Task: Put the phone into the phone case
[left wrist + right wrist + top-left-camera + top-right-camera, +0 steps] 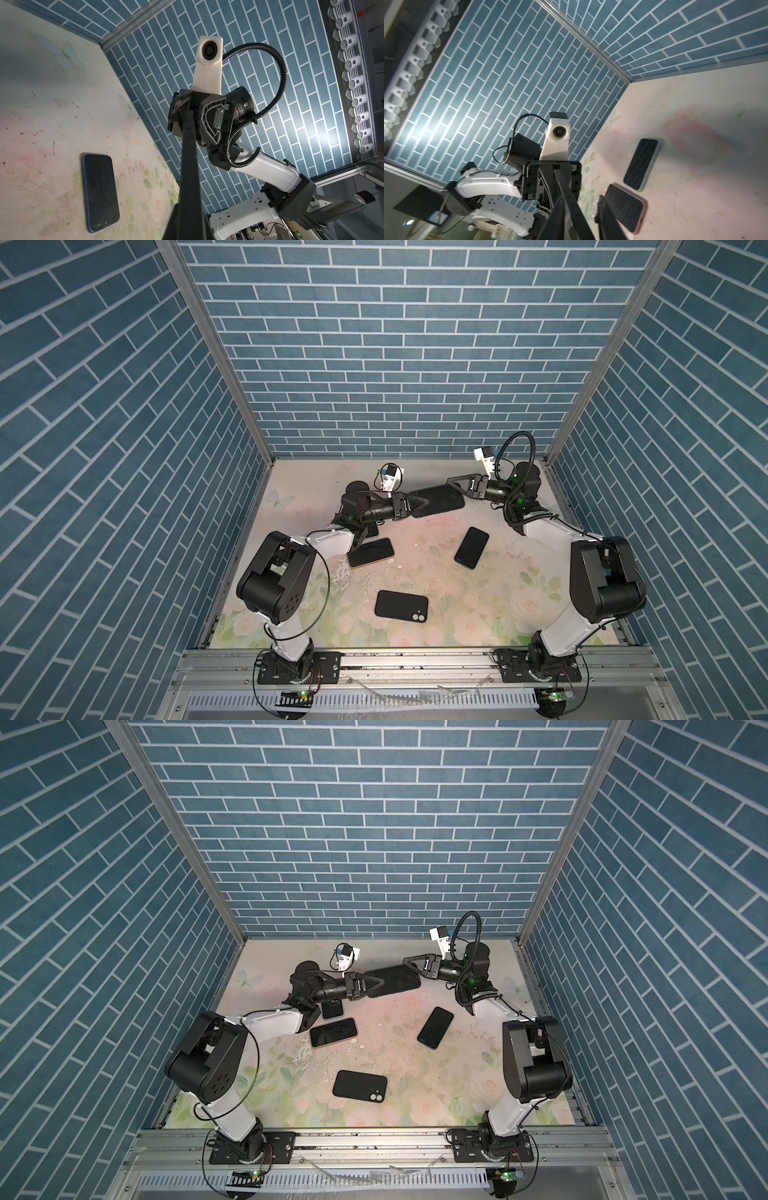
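Scuffed floral tabletop [478, 614] is noted. A black case [401, 605] is laid lower centre; a blue phone [471, 547] centre-right, a pink-edged phone [370, 552] centre-left.

Table [424, 568], seen in both top views. Slab [440, 501] raised at rear centre, its left end in the left gripper [422, 504], its right end at the right gripper [453, 482]. Left phone [370, 552] lies left of centre. Rear phone [332, 1011] lies just behind it, partly under the left arm [328, 541]. Right phone [471, 547] lies right of centre. Case [401, 605] lies front centre, apart from both.
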`<action>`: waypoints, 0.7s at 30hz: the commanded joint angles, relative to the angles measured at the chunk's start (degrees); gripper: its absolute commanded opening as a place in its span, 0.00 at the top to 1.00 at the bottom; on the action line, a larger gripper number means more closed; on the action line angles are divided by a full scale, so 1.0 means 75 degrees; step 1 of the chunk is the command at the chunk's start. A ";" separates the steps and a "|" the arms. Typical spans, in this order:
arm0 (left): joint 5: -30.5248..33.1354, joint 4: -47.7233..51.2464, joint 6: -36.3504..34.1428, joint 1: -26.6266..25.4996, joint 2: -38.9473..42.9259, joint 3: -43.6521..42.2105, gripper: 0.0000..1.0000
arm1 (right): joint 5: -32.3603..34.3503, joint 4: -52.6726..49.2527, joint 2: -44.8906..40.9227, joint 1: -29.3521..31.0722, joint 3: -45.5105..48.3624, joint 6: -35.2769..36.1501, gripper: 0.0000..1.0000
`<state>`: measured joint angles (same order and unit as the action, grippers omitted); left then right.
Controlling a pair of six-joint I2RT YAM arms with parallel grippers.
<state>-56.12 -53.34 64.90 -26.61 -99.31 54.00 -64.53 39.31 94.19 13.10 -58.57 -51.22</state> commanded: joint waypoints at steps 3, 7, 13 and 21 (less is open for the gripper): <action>0.0329 -0.0137 -0.0200 0.0003 0.0204 0.0113 0.92 | 0.0874 -0.2491 -0.1107 0.0005 -0.0206 0.2361 0.57; 0.0793 0.0156 -0.0676 0.0008 0.0462 -0.0008 0.96 | 0.1999 -0.2935 -0.1810 -0.0013 0.0231 0.2507 0.55; 0.1915 0.0148 -0.0776 0.0002 0.0725 -0.0206 0.98 | 0.2975 -0.2121 -0.2641 0.0010 0.1245 0.1703 0.55; 0.2572 -0.0250 -0.0429 -0.0062 0.0442 -0.0143 0.99 | 0.3110 -0.1286 -0.2956 0.0104 0.1957 0.1115 0.57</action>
<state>-39.57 -50.48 61.06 -26.87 -95.81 52.36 -42.61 25.56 73.19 13.39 -44.45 -40.34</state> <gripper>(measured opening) 0.132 0.433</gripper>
